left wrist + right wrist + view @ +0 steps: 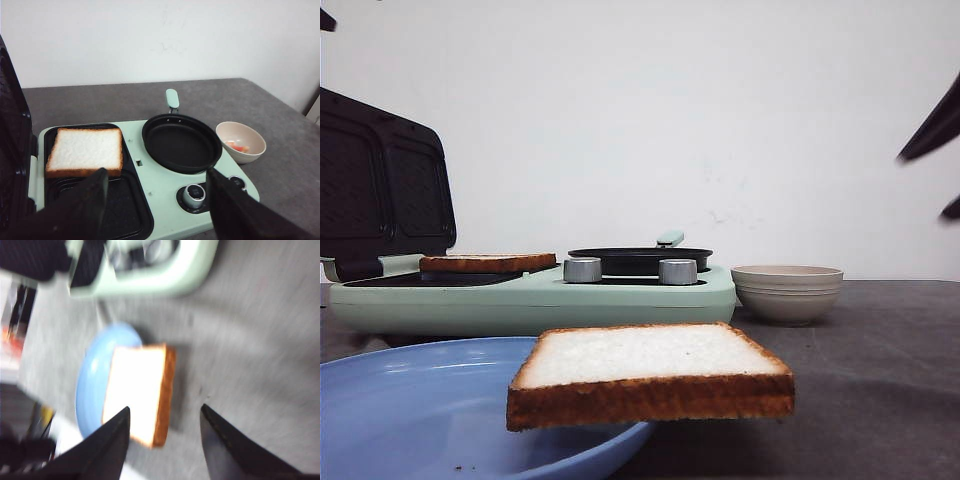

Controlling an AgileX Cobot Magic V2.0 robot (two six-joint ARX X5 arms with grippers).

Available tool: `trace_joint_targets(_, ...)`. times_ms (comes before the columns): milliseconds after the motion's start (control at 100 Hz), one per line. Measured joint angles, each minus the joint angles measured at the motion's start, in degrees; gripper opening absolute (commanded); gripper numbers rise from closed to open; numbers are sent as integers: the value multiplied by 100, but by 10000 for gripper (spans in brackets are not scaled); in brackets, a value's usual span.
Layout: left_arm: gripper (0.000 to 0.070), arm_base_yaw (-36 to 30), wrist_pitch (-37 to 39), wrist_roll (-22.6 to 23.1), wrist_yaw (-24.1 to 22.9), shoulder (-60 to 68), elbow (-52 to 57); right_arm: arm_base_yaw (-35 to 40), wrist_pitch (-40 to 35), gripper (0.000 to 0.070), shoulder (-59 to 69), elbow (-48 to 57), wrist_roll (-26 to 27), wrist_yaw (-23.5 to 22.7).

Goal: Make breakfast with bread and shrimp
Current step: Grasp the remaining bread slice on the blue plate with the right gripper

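Right now we see two slices of bread: one slice of toast bread [650, 372] lies on the rim of the blue plate [410, 410], overhanging its edge toward the grey table [880, 400], and the second slice [85, 151] lies flat in the rear section of the sandwich plate on the mint-green breakfast maker [530, 298], whose dark lid [380, 185] stands open. Beside that slice sits the small black frying pan [181, 142] (its pale green handle points toward the wall). The shrimp [238, 147] rests inside the beige ribbed bowl [241, 142], just beside the appliance. Our left gripper [155, 200] hangs above the appliance's front edge, jaws spread wide with nothing between them. Our right gripper [164, 437] is to the right of the plated slice, likewise wide apart and gripping nothing, though that view is blurred.
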Motion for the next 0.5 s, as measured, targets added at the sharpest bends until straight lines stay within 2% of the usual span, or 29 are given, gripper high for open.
trace_joint_targets(180,314,0,-264,-44,-33,-470,-256,835,988,281,881,-79,378,203)
trace_joint_targets(500,314,0,-841,33,-131,-876,-280,1609,1856,291,2365,-79,658,295)
